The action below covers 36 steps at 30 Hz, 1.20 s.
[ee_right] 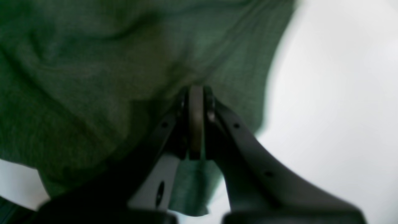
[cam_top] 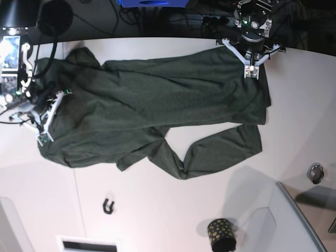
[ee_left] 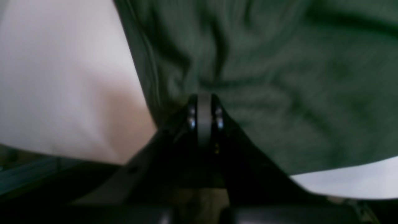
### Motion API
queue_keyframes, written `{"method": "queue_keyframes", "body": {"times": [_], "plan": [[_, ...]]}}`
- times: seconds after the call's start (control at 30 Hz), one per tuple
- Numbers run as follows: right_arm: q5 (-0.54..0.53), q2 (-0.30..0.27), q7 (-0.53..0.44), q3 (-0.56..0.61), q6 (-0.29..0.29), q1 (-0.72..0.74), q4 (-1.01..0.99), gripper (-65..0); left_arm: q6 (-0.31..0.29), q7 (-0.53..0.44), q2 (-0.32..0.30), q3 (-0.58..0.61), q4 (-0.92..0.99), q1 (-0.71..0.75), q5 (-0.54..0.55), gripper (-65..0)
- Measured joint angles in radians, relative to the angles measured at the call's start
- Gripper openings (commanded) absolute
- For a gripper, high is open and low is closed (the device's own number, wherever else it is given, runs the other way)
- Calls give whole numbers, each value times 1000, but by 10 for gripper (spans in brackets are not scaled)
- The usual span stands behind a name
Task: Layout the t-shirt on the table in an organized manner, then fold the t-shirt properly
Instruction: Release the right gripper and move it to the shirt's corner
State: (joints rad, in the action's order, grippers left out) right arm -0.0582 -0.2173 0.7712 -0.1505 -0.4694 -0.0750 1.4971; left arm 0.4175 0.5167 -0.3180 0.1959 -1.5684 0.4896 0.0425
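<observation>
The dark green t-shirt [cam_top: 157, 100] lies stretched lengthwise across the white table [cam_top: 157, 210], with a sleeve folded toward the front [cam_top: 220, 152]. At the shirt's far-right edge my left gripper [cam_top: 252, 72] is shut, pinching the cloth. In the left wrist view its closed fingers [ee_left: 204, 102] meet at the wrinkled t-shirt [ee_left: 264, 77] near its hem, with the table [ee_left: 62, 77] beside it. My right gripper [cam_top: 44, 136] is shut on the shirt's left end. The right wrist view shows its fingertips [ee_right: 196, 93] closed on the t-shirt [ee_right: 93, 77], and a strip of cloth hangs between the fingers.
A black gold-dotted cup [cam_top: 221, 234] stands near the front edge. A grey raised panel [cam_top: 299, 220] fills the front right corner, with a small metal ring [cam_top: 315, 172] beside it. A small black hook [cam_top: 108, 206] lies in front of the shirt. Cables and equipment line the back edge.
</observation>
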Motion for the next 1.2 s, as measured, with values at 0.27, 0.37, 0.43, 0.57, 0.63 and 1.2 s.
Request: {"method": "queue_keyframes", "body": {"times": [0.27,0.37,0.43,0.57,0.63,1.2], "plan": [[2,-32,-129,2,5,190,-401,-641,25,-216,-26,-71,205,-24,-35,-650],[-16,-51,-207,-1,4,231,-523,-641,20,-202,-23,-115,202,-18,-23,-650],[-13,-54,-259,-1,8,276,-603,-641,16,-183,-23,-131,187,-15,-13,-650],[-26,-65,-328,-1,0,340,-722,-642,2,-152,-19,-127,116,-9,1,-650],[-24,-65,-343,-1,5,355,-739,-642,2,-154,-13,-126,64,-10,12,-650],[-1,-130,-239,-23,74,127,-213,-636,3,8,1,-124,-113,-73,3,-650]]}}
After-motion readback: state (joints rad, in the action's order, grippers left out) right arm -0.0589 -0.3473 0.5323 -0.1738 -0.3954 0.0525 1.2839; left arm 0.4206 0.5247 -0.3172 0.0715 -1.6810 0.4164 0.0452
